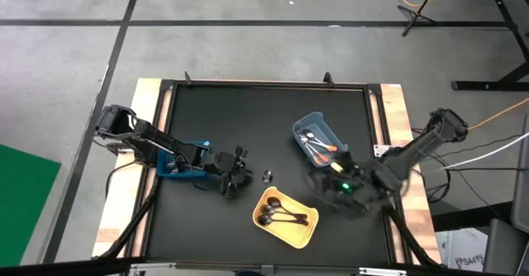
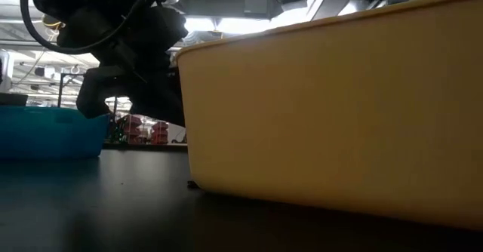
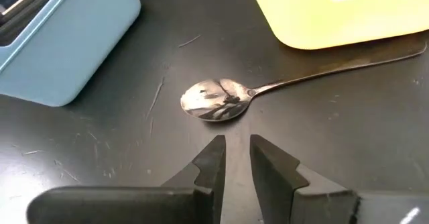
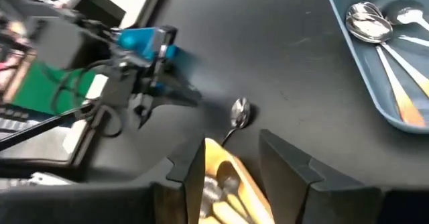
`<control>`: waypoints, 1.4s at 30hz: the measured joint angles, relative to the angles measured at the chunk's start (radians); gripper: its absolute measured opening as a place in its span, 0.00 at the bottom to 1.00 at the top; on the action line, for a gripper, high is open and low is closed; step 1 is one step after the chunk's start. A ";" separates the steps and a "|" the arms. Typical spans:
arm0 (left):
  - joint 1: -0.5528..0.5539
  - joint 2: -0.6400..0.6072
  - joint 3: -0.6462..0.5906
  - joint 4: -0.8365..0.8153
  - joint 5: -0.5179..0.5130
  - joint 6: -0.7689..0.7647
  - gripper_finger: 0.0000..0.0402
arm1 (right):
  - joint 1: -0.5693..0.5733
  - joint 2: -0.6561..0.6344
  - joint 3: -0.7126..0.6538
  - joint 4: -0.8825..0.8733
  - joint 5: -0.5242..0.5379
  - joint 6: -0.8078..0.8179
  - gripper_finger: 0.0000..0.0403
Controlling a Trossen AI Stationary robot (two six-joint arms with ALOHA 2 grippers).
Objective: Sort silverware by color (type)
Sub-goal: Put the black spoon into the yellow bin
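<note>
**Spoons and bins on the table, counted**

One silver spoon (image 3: pixel 216 102) lies loose on the black table (image 1: pixel 240 119). The yellow bin (image 1: pixel 302 230) holds about three black spoons (image 1: pixel 281 217); their exact number is hard to tell. The light-blue bin (image 1: pixel 329 127) holds about three orange-handled spoons (image 4: pixel 387 56). There are three bins in all, counting a bright blue bin (image 1: pixel 169 167).

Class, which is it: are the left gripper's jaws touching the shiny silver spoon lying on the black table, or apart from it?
Apart. The left wrist view shows bare black table between the left gripper and the silver spoon; the jaws stand slightly parted, empty.
</note>
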 joint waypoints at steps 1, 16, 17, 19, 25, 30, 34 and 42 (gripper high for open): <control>0.000 0.000 0.000 0.000 0.001 0.000 0.16 | -0.037 0.005 0.000 0.023 -0.031 -0.039 0.31; -0.003 -0.001 0.000 0.000 0.049 -0.009 0.16 | -0.420 0.192 0.000 0.347 -0.535 -0.514 0.31; -0.003 -0.001 0.000 0.000 0.044 -0.009 0.16 | -0.431 0.209 0.000 0.360 -0.562 -0.518 0.31; -0.003 -0.001 0.000 0.000 0.021 -0.009 0.16 | -0.448 0.244 0.000 0.390 -0.600 -0.521 0.31; -0.003 -0.001 0.000 -0.002 -0.058 -0.011 0.16 | -0.458 0.339 0.000 0.501 -0.681 -0.523 0.31; -0.008 -0.001 0.000 -0.006 -0.061 -0.034 0.16 | -0.455 0.397 0.000 0.554 -0.704 -0.522 0.31; -0.021 -0.001 -0.001 -0.012 -0.061 -0.052 0.16 | -0.463 0.435 0.000 0.591 -0.692 -0.518 0.31; -0.030 -0.001 -0.001 -0.012 -0.061 -0.060 0.16 | -0.462 0.518 0.000 0.744 -0.697 -0.516 0.31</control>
